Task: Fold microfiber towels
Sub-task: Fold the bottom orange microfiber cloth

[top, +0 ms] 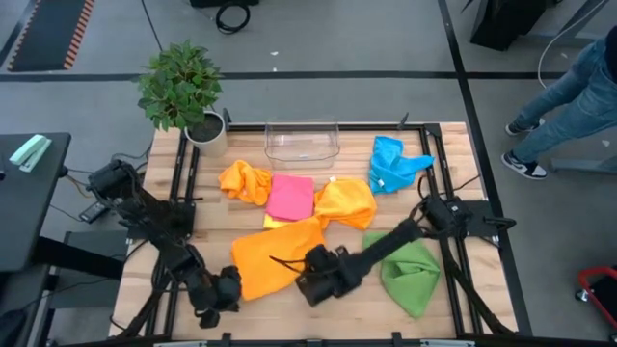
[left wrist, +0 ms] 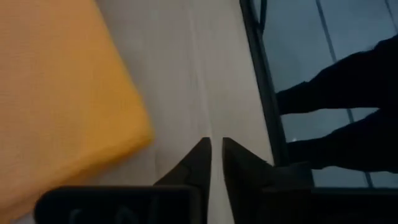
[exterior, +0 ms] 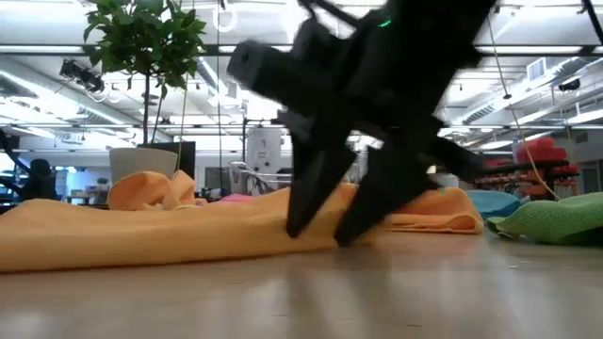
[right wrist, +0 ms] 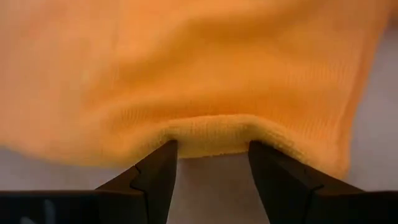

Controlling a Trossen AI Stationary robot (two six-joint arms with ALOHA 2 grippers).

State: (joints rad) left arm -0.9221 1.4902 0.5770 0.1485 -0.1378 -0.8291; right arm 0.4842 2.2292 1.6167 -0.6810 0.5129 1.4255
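Observation:
A large orange towel [top: 275, 253] lies spread and rumpled on the table's near middle. My right gripper [right wrist: 211, 165] is open at its near edge and shows as dark fingers in the low view [exterior: 320, 235]. My left gripper [left wrist: 216, 152] is shut with nothing in it. It stands over bare wood just off the towel's near left corner [left wrist: 134, 134]. A crumpled orange towel [top: 246, 181], a pink one [top: 289, 197] on a yellow one [top: 273, 223], a blue one [top: 393, 164] and a green one [top: 413, 273] lie around. My right gripper's open fingertips [right wrist: 163, 160] meet the large orange towel's near edge. A short stretch of its hem [right wrist: 211, 138] bulges between them without being pinched. The fingers slant down from the table's right and near side, and the towel lies on the table.
A clear plastic bin [top: 302, 142] stands at the far middle and a potted plant [top: 183, 92] at the far left corner. A yellow-orange cloth [top: 345, 202] lies mid-table. A person's legs [top: 569, 87] show beyond the far right corner. A black frame [left wrist: 261, 74] edges the table.

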